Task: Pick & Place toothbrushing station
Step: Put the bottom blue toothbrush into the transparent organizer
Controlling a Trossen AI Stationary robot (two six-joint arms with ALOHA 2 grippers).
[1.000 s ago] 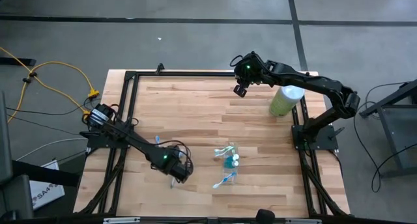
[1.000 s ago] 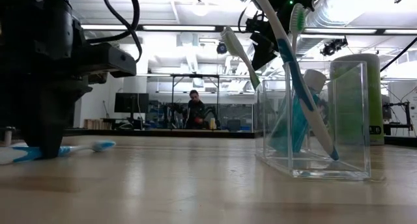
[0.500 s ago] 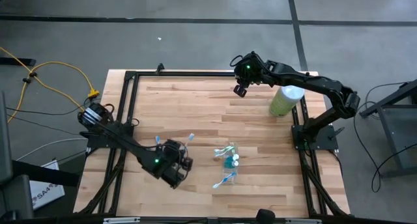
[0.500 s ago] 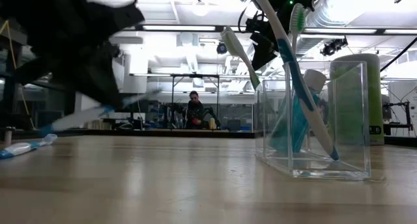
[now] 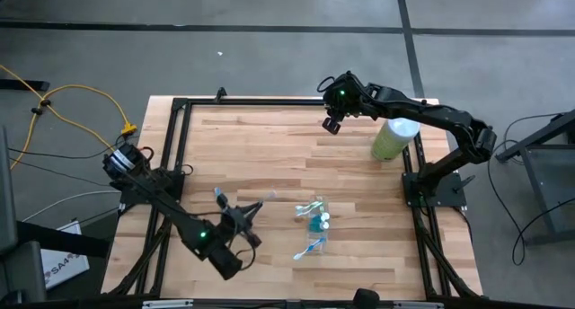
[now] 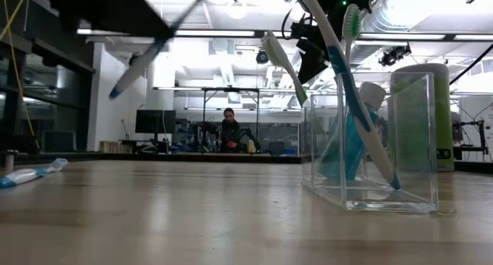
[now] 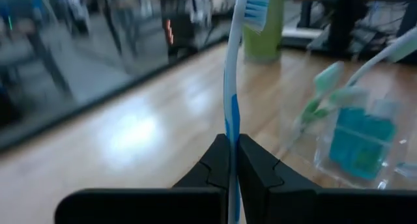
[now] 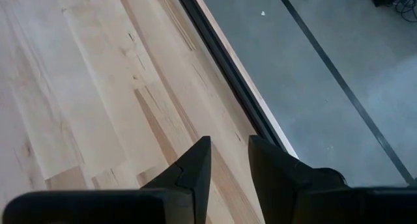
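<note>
Wood tabletop (image 5: 269, 147): left end effector (image 5: 244, 212) is clamped tight on a blue toothbrush (image 7: 232, 87), lifted off the surface. Toothbrushing station (image 5: 314, 217) sits near it, toward the right arm's side. Right end effector (image 5: 331, 123) waits at the far edge, fingers slightly apart, holding nothing.

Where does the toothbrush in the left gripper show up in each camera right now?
High view: the toothbrush is left of the clear tray, in the left gripper.
Low view: upper left, tilted in the air.
Left wrist view: centre, upright between the closed fingers.
Right wrist view: not in it.
Shared landmark: the pale-green cylinder.
</note>
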